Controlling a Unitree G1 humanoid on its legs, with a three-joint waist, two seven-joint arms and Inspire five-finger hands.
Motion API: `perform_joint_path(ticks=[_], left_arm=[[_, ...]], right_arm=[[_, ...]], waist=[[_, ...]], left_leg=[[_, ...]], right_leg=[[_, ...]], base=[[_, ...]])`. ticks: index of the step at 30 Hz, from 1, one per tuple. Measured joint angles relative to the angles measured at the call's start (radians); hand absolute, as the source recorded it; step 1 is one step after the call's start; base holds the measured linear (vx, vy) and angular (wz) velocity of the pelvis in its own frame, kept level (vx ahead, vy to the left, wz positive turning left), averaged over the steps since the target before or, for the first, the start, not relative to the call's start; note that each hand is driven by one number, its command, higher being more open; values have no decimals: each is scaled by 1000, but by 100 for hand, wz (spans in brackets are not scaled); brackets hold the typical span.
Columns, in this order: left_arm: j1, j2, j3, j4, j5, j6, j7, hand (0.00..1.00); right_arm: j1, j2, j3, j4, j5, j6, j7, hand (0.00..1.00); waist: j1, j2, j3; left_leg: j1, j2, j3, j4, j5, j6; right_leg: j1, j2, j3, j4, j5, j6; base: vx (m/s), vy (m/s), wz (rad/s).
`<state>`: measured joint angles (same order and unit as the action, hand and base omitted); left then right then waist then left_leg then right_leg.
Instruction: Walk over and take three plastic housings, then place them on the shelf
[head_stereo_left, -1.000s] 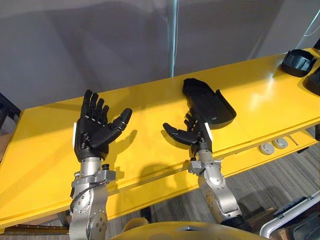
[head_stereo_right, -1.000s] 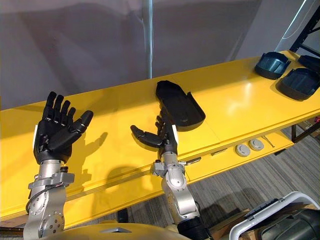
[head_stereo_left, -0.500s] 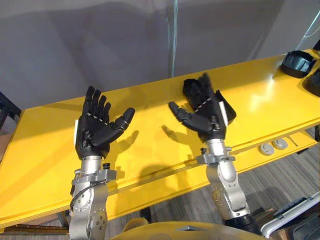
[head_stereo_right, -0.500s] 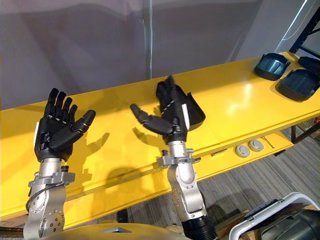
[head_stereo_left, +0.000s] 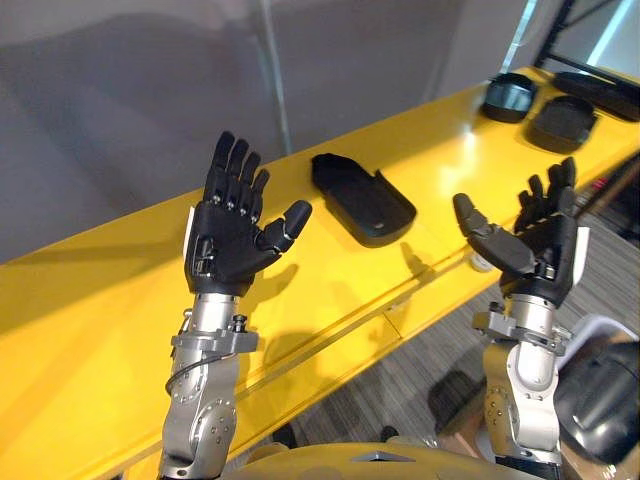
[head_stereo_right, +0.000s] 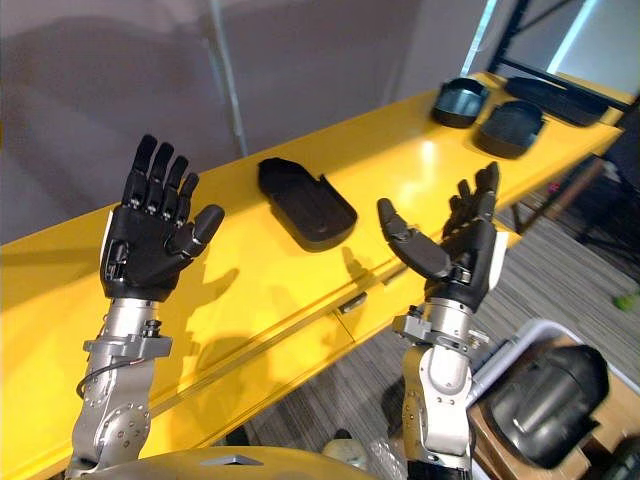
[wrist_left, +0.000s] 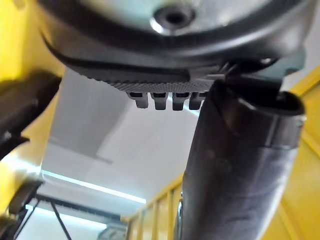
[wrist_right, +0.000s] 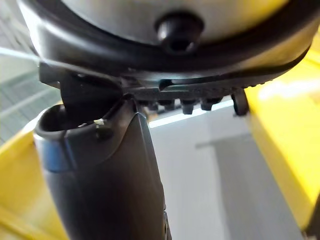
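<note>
A black plastic housing (head_stereo_left: 362, 197) lies on the long yellow table (head_stereo_left: 120, 290), between my two raised hands and beyond them. Further housings (head_stereo_left: 508, 96) (head_stereo_left: 561, 122) rest at the table's far right end, with a flat dark one (head_stereo_right: 556, 98) behind them. My left hand (head_stereo_left: 228, 240) is held up over the table, palm toward me, fingers straight and spread, holding nothing. My right hand (head_stereo_left: 538, 246) is raised off the table's front edge at the right, also open and empty. In the wrist views each thumb (wrist_left: 235, 165) (wrist_right: 105, 175) stands out straight.
A grey wall (head_stereo_left: 150, 90) runs behind the table. A dark shelf frame (head_stereo_right: 520, 30) stands at the far right. On the floor at lower right sits a bin (head_stereo_right: 545, 395) with dark rounded parts in it.
The camera has swung to the right, so the table and housing sit further left. My right hand has come off the housing's near end and now hangs past the table's front edge.
</note>
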<state>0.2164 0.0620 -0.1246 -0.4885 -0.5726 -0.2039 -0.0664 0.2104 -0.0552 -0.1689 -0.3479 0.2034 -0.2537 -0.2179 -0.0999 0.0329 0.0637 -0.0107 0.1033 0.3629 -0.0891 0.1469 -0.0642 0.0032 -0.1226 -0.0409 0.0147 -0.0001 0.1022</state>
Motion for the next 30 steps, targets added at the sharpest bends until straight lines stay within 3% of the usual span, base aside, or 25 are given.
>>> perform_joint_path(ticks=[4, 8, 10, 11, 12, 13, 16, 21, 26, 28, 29, 30], left_arm=[[-46, 16, -43, 0, -49, -63, 44, 100], [-60, 14, -70, 18, -112, -109, 93, 100], [-61, 16, -70, 20, -114, -119, 104, 100], [-61, 14, -70, 20, -113, -129, 120, 100], [-61, 14, -69, 20, -113, -132, 125, 100], [-56, 14, -43, 17, -108, -144, 134, 100], [-43, 14, 1, 13, -84, -144, 141, 100], [-17, 13, 25, 5, -81, -144, 109, 100], [59, 14, 64, -13, -84, -144, 67, 100], [94, 18, 77, -28, -82, -149, 37, 100], [98, 20, 80, -28, -80, -148, 31, 100], [98, 8, 95, -29, -80, -147, 11, 100]], right_arm=[[71, 0, -42, -23, 0, -1, -8, 100], [164, 2, -72, -50, 104, -3, 86, 100], [170, 5, -71, -54, 165, -12, 136, 100], [162, 1, -63, -56, 163, -18, 167, 100], [160, -1, -58, -59, 163, -20, 174, 100], [125, -25, -4, -59, 167, -28, 218, 100], [61, -53, 87, -47, 195, -27, 251, 100], [8, -50, 272, 39, 201, -1, 236, 100], [104, 29, 300, 45, 273, 10, 244, 100], [107, 40, 305, 47, 294, 7, 282, 100], [95, 36, 311, 53, 294, 2, 291, 100], [22, 7, 345, 101, 293, -26, 297, 100]], waist=[[-45, -2, 2], [-94, -3, 22], [-99, -10, 34], [-85, -7, 49], [-79, -3, 54], [-44, 26, 73], [-11, 49, 85], [47, 30, 115], [46, 11, 134], [55, -10, 158], [55, -11, 159], [71, 15, 173]], left_leg=[[8, 12, 74, 3, -15, -8], [35, 24, 136, 7, -39, -19], [11, 32, 118, 89, -81, -15], [-15, 40, 23, 180, -144, -18], [-23, 43, -12, 209, -167, -23], [-68, 42, -168, 343, -276, -27], [-85, 30, -291, 429, -350, -29], [-91, 4, -347, 473, -379, -16], [-72, -8, -333, 471, -378, -9], [-60, -11, -286, 477, -381, 19], [-62, -9, -273, 473, -374, 22], [-58, 31, -228, 459, -355, 26]], right_leg=[[-40, 11, 75, 1, 6, 2], [-55, 26, 138, 1, 8, 0], [-60, 30, 166, 0, 16, -8], [-58, 38, 195, 0, 23, -6], [-57, 42, 204, 0, 24, -7], [-54, 68, 264, -1, 36, -6], [-55, 89, 314, 0, 41, 0], [-75, 84, 283, 88, 7, 6], [-96, 81, 290, 133, 8, 13], [-92, 65, 269, 79, 40, 22], [-86, 55, 253, 50, 31, 10], [-107, 26, 115, 79, -23, -74]], base=[[15, -8, -64], [49, -14, -47], [76, -18, -46], [59, -19, -59], [70, 16, -105], [49, 28, -84], [20, 110, -77], [-16, 84, 10], [-59, 55, -16], [-148, 31, -64], [-212, 73, -81], [-170, 79, -80]])
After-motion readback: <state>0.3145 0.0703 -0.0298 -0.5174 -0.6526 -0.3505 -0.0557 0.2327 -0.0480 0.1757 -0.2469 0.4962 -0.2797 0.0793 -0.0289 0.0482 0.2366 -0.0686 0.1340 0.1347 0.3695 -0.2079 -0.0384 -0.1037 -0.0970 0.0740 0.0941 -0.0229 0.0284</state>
